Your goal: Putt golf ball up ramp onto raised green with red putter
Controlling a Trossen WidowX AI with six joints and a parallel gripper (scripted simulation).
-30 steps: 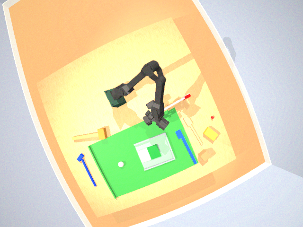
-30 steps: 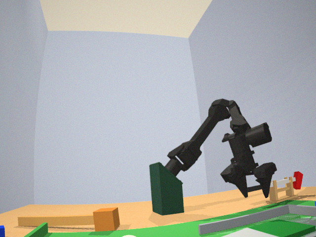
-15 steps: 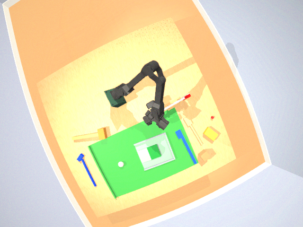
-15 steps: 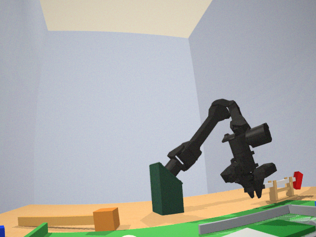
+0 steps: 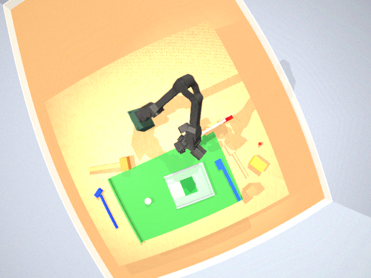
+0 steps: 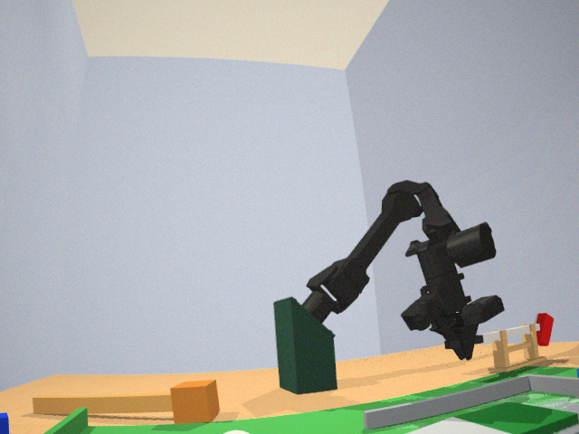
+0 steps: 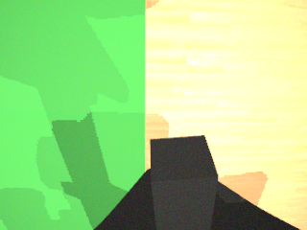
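The gripped putter (image 5: pixel 213 127) (image 6: pixel 511 331) (image 7: pixel 182 160) has a red head; the white ball (image 5: pixel 147 201) (image 6: pixel 236 431) rests apart.

Passage toward the white ball (image 5: pixel 148 201) is left open over the turf's near-ball side, while the walled ramp (image 5: pixel 214 194) (image 6: pixel 439 405) is crossed only from above.
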